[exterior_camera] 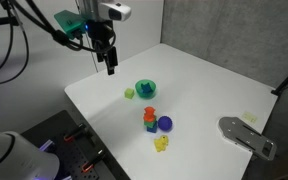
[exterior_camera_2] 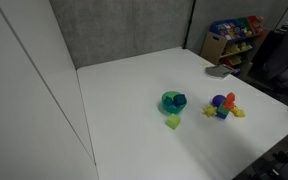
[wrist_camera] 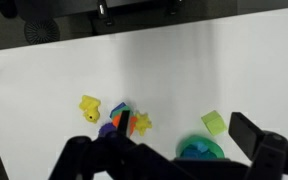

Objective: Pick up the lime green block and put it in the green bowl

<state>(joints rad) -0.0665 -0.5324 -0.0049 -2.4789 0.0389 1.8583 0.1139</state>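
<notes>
We log the gripper [exterior_camera: 111, 68] hanging over the white table [exterior_camera: 204, 80], jaws apart, holding nothing. The lime green block [exterior_camera: 129, 94] lies on the table, clear of the gripper, just beside the green bowl [exterior_camera: 145, 89].

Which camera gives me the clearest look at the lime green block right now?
The wrist view: the lime green block appears largest there, unobstructed, next to the green bowl. In both exterior views it is only a tiny cube beside the bowl.
</notes>
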